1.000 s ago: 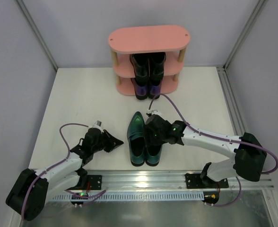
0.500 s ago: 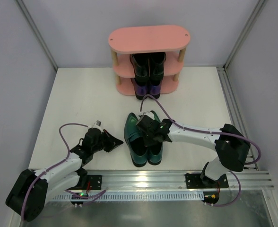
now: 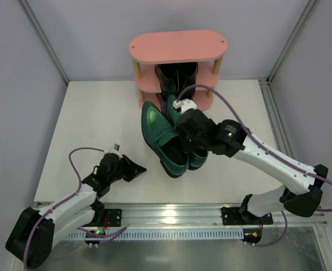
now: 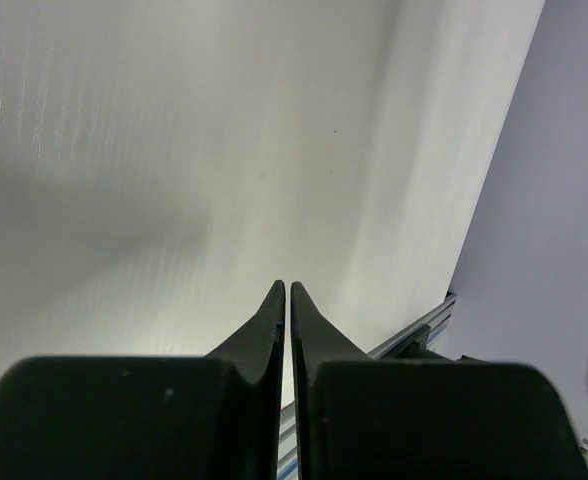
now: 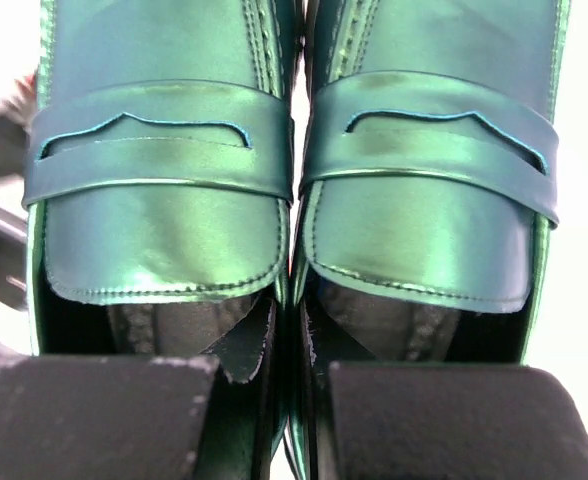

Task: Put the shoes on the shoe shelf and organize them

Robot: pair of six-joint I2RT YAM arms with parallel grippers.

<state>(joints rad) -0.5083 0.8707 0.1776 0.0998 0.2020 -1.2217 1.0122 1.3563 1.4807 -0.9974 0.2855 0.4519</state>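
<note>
My right gripper (image 3: 184, 141) is shut on the inner side walls of the teal-green pair of shoes (image 3: 165, 137), one finger inside each shoe, and holds the pair lifted and tilted above the table. In the right wrist view both green loafers (image 5: 164, 150) fill the frame, side by side, with the fingers (image 5: 242, 345) pinching their touching walls. The pink shoe shelf (image 3: 177, 48) stands at the back; black shoes (image 3: 177, 78) sit on its middle tier and purple ones (image 3: 167, 105) on the bottom tier. My left gripper (image 3: 144, 167) rests shut and empty near the table's front left.
A metal rail (image 3: 171, 214) runs along the near edge of the white table (image 3: 92, 118). Grey walls enclose the table on the left, the right and the back. Only bare table shows ahead of the left gripper (image 4: 285, 290) in its wrist view.
The right gripper closed on the green pair's inner walls, then lifted the two shoes off the table and carried them back toward the shelf. The left arm stayed still.
</note>
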